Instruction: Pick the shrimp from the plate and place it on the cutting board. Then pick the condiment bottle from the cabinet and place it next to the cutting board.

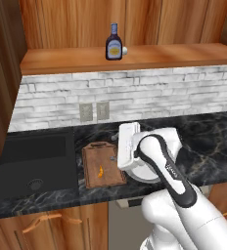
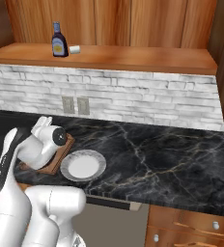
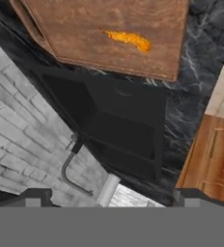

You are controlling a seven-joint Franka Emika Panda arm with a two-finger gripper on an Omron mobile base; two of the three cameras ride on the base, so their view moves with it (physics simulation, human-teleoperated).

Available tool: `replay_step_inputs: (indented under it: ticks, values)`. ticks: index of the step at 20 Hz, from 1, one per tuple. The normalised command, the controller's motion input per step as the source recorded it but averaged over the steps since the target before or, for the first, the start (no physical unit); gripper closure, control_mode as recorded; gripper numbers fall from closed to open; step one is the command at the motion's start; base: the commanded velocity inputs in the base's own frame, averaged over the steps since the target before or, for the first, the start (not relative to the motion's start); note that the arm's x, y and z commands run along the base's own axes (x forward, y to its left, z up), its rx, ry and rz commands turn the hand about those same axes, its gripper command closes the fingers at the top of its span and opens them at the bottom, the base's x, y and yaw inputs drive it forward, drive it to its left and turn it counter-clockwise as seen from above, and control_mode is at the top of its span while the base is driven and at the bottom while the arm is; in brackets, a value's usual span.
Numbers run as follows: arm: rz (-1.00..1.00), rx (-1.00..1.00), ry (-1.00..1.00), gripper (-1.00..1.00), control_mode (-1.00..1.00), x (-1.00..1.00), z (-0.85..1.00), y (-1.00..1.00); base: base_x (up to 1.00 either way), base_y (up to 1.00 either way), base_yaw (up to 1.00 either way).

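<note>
Arm's white body sits nearest the base cameras, hand hanging over the worktop (image 2: 172,154) by the cutting board (image 1: 102,165), fingers (image 3: 33,197) spread wide with nothing between them. Cabinet (image 1: 135,24) spans the top; its ledge carries the condiment bottle (image 1: 114,42), upright, with a small white block (image 1: 125,50) just beside it. Black marble worktop, white brick backsplash, dark sink (image 1: 34,158) left of the board. Plate (image 2: 83,165) is bare, just right of the board. Shrimp (image 1: 101,171) already lies on the board, so step one looks done, bottle next. Risks: ledge is high and well apart from the hand, long reach; bottle is narrow and tall, a glancing finger could tip it or knock the block off; swinging up carelessly could clip the ledge edge
</note>
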Motion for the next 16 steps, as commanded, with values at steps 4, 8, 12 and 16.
replay_step_inputs:
  ticks: [4, 8, 12, 16]
  values:
    - [-0.02, 0.28, 0.19, -1.0, -1.0, 0.0, 0.37, -0.09, 0.0, 0.0, 0.0]
    - [-0.01, 0.26, 0.16, -1.0, -1.0, -0.03, 0.38, -0.09, 0.0, 0.0, 0.0]
    - [0.0, 0.22, 0.12, -1.0, -1.0, 0.0, 0.36, -0.03, 0.0, 0.0, 0.0]
    - [-0.01, 0.18, 0.08, -1.0, -1.0, 0.0, 0.34, 0.0, 0.0, 0.0, 0.0]
